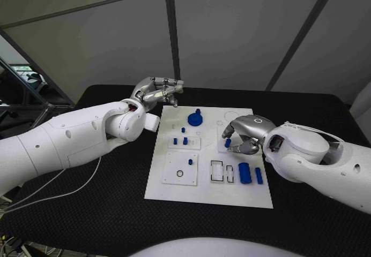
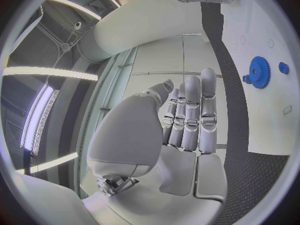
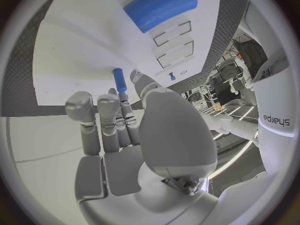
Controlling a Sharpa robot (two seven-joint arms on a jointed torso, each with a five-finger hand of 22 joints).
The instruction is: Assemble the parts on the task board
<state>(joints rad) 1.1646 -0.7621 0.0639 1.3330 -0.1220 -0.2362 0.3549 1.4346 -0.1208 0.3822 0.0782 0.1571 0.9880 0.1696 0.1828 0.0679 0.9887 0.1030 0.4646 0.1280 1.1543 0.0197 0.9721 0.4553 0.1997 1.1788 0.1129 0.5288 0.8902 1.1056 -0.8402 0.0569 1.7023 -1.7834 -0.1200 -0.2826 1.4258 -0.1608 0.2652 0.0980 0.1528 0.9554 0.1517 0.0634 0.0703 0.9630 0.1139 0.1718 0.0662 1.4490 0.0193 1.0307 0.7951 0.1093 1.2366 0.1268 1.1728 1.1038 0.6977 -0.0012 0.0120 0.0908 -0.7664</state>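
Observation:
The white task board (image 1: 202,190) lies mid-table. My right hand (image 1: 246,136) hovers low over its right side and is still partly open, with a small blue peg (image 1: 227,143) between thumb and fingertip; the peg (image 3: 119,80) stands on the board. My left hand (image 1: 158,91) is raised off the board's far left corner, fingers loosely extended, holding nothing. A blue gear (image 1: 195,118) sits at the board's far end, and the gear (image 2: 258,72) lies to the right of the left hand (image 2: 187,120). Two blue cylinders (image 1: 244,173) lie at the board's right.
Small blue pegs (image 1: 180,141) stand in a white block left of centre, and another peg (image 1: 190,161) and a ring (image 1: 179,174) sit on a near block. Two rectangular slots (image 1: 222,172) lie beside the cylinders. Black table (image 1: 93,214) surrounds the board.

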